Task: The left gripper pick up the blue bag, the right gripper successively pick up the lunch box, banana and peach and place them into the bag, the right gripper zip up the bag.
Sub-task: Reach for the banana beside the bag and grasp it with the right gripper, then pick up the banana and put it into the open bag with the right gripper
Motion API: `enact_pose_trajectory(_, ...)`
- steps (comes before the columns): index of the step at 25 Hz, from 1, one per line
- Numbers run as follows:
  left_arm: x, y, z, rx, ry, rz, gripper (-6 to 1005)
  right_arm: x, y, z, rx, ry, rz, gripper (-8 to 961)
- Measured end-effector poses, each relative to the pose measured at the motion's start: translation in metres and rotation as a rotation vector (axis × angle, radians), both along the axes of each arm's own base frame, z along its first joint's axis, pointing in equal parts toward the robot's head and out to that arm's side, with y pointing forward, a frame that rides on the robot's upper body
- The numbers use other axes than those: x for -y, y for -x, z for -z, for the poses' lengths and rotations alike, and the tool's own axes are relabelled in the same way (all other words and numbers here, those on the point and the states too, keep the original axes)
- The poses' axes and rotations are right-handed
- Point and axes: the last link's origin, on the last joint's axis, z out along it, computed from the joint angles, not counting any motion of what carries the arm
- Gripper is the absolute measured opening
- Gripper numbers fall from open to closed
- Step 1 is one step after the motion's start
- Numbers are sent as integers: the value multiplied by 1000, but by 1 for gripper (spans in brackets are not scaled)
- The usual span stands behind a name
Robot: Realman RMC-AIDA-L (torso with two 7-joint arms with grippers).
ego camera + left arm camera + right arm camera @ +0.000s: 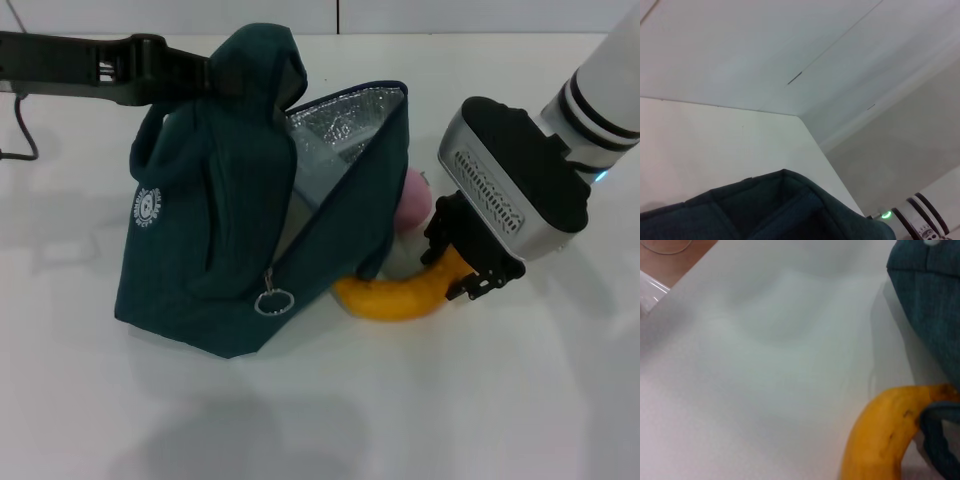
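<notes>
Head view: banana (pixel 400 297) between right tool's open jaws

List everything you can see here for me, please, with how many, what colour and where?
dark teal fabric lunch bag: one, teal with silver foil lining, mid-table, mouth open, top held up.
metal ring zipper pull: one, silver, low on the bag's front.
orange-yellow toy banana: one, on the table beside the bag's open side.
pink round toy peach: one, behind the banana, against the bag.
white table: one, under everything.
left gripper: black, at the bag's top.
right gripper: black, around the banana's end.
</notes>
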Motion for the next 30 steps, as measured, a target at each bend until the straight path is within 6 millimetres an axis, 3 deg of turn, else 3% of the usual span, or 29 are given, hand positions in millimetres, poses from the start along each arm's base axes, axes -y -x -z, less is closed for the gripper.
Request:
enact_pose_trajectory(7,-1,-1,0,-2,1,2,41,1,1,1,4,2,-8,422)
enact_pose_trajectory(20,1,2,-1,1,-4,-8,40,2,4,-4,-3,0,-21,418)
enact_pose_trajectory(30,1,3,-2,1,-6,-9,41,20,6,-11,3,80,17,415)
